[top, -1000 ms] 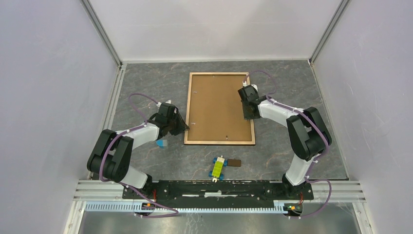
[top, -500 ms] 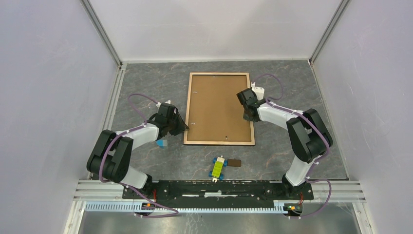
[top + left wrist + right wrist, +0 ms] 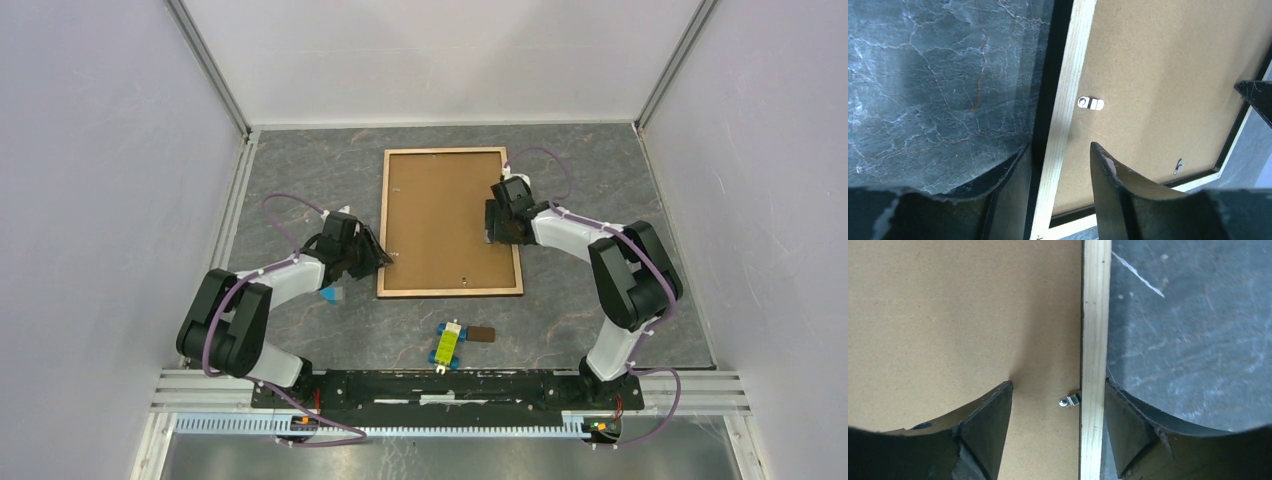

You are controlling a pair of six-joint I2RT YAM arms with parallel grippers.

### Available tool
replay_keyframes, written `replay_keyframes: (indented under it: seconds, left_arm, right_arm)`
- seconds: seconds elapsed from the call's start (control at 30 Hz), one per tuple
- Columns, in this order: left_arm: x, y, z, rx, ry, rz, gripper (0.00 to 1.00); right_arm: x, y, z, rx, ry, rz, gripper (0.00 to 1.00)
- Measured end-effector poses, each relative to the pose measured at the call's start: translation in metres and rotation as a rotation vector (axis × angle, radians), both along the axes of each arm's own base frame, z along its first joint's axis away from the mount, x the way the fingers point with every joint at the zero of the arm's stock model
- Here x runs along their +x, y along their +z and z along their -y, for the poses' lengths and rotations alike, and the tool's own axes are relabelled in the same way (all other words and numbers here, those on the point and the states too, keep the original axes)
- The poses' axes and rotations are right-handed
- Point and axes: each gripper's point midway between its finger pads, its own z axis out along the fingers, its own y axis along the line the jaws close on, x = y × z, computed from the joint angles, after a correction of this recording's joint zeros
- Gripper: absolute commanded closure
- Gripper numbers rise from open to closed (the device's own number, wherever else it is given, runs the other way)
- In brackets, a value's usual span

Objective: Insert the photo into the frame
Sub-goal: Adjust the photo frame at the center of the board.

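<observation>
Top external view: low left of centre, the left gripper (image 3: pixel 381 260) stands open astride the left rail of the frame (image 3: pixel 450 292), which lies back-up mid-picture. Higher up, the right gripper (image 3: pixel 492 224) gapes across its right rail.

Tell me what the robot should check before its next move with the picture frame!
1. Frame lies flat, back side up: ok.
2. Backing board sits inside the frame: ok.
3. Left gripper open, straddling the frame's left rail: ok.
4. Right gripper open, straddling the right rail: ok.
5. Metal clip by the right gripper reaches from the board to the rail: ok.
6. Photo inside, under the board: cannot tell, it is hidden.
</observation>
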Motion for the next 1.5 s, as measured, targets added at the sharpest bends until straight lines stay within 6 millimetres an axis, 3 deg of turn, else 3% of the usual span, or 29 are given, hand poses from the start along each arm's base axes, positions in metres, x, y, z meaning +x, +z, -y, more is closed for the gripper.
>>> replay_keyframes:
  seconds: [0.13,0.3,0.53,0.63,0.8,0.9,1.0,1.1,1.2,1.33,1.43,1.5]
  left_arm:
    - [-0.003,0.002,0.003,-0.01,-0.014,0.001,0.44]
    - [-0.013,0.002,0.017,-0.014,-0.052,-0.004,0.44]
    - [-0.049,0.002,0.074,-0.059,-0.165,-0.051,0.43]
    - [-0.072,0.001,0.104,-0.091,-0.247,-0.105,0.42]
    - [-0.097,0.003,0.153,-0.146,-0.372,-0.194,0.35]
    - [-0.094,0.007,0.182,-0.168,-0.424,-0.211,0.24]
    - [-0.07,0.018,0.205,-0.187,-0.442,-0.16,0.14]
    - [-0.051,0.041,0.217,-0.206,-0.474,-0.072,0.08]
    - [-0.043,0.066,0.217,-0.201,-0.524,0.024,0.03]
    - [-0.038,0.112,0.194,-0.159,-0.55,0.171,0.02]
    - [-0.021,0.15,0.151,-0.119,-0.452,0.299,0.01]
    - [-0.002,0.162,0.114,-0.063,-0.321,0.351,0.0]
  right_arm:
    - [0.013,-0.001,-0.008,0.032,0.072,0.001,0.2]
    - [0.044,0.001,-0.016,0.008,0.163,0.045,0.15]
    - [0.104,0.006,-0.021,0.011,0.226,0.157,0.13]
    - [0.134,0.01,-0.044,0.076,0.265,0.217,0.12]
    - [0.159,0.019,-0.095,0.219,0.353,0.281,0.11]
    - [0.172,0.031,-0.119,0.273,0.384,0.292,0.1]
    - [0.169,0.047,-0.139,0.31,0.411,0.252,0.08]
    - [0.163,0.067,-0.145,0.307,0.423,0.233,0.04]
    - [0.143,0.085,-0.129,0.266,0.409,0.209,0.02]
    - [0.11,0.109,-0.088,0.209,0.357,0.197,0.02]
    - [0.089,0.116,-0.053,0.141,0.289,0.202,0.02]
    - [0.076,0.112,-0.03,0.083,0.235,0.192,0.02]
